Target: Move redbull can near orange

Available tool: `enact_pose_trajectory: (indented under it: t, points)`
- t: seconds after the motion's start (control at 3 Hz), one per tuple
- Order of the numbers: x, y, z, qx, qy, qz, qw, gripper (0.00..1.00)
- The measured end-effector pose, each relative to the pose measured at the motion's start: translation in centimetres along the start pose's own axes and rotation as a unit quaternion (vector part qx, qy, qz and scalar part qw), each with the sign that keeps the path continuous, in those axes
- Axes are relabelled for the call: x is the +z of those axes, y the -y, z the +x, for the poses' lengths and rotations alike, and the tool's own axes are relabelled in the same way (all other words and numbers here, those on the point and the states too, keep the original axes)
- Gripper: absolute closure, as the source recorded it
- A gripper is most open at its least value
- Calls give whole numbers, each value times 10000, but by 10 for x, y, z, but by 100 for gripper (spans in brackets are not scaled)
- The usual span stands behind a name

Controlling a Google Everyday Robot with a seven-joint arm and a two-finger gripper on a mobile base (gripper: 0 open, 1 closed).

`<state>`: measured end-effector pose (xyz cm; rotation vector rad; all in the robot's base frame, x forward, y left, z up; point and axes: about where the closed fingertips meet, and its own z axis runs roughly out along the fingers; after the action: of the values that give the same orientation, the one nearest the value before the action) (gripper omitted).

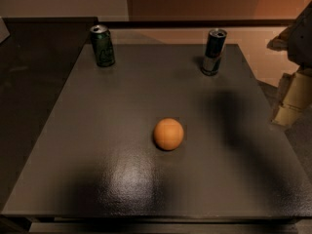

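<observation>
Dark grey table (122, 184) fills the foreground, with the orange (168, 134) resting near its middle. Farther back, the redbull can (214, 51) stands upright at the far right, its label unreadable, and a dark green can (103, 46) stands far left. Beyond the table's right edge, well apart from the redbull can, hangs the gripper (292, 99); it is fully open.

High view angled down on table (97, 130), end effector (291, 99) far right
</observation>
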<state>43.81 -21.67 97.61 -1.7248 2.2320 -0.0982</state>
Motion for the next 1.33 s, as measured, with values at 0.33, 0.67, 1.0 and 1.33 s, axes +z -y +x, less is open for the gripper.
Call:
enact_pose_trajectory:
  t: [0.33, 0.67, 1.0, 1.33]
  points:
    - [0, 0, 0, 0, 0, 1, 10000, 0]
    - [1, 8, 1, 154, 170, -13, 9997, 0]
    - [11, 31, 5, 442, 521, 19, 9977, 0]
    - [23, 60, 4, 749, 964, 119, 9924, 0]
